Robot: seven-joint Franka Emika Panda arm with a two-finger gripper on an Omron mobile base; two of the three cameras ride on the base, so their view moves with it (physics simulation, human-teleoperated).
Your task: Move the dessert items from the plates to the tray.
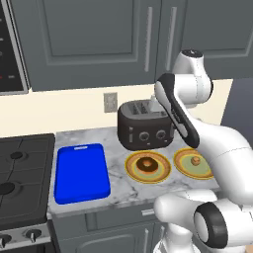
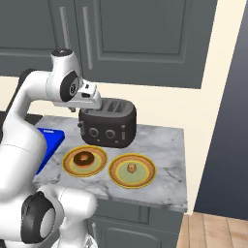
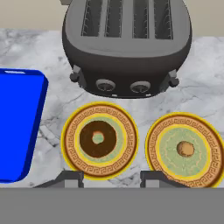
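- Arm rises from the base, elbow bent high, forearm reaching forward over the counter (image 1: 123, 185); the hand hangs in front of the toaster (image 2: 107, 122), above the plates.
- Gripper (image 3: 111, 177) looks down at the counter; its two finger tips (image 3: 65, 178) stand wide apart with nothing between them, low in the hand view, over the near edges of the two plates.
- Plates: two, side by side in front of the toaster, close but apart. Left plate (image 3: 70, 151), right plate (image 3: 205, 164).
- Dessert items: two. One chocolate-glazed ring donut (image 3: 98, 138) lies flat at the middle of the left plate. One small tan pastry lump (image 3: 185, 149) sits at the middle of the right plate.
- Tray: one, bright blue (image 1: 81, 173), flat on the marble left of the donut plate, near it but not touching; nothing on it.
- Toaster: one, dark, four slots on top, two knobs facing the plates.
- Black stovetop (image 1: 22, 170) lies left of the tray; grey cabinets (image 1: 94, 39) above.
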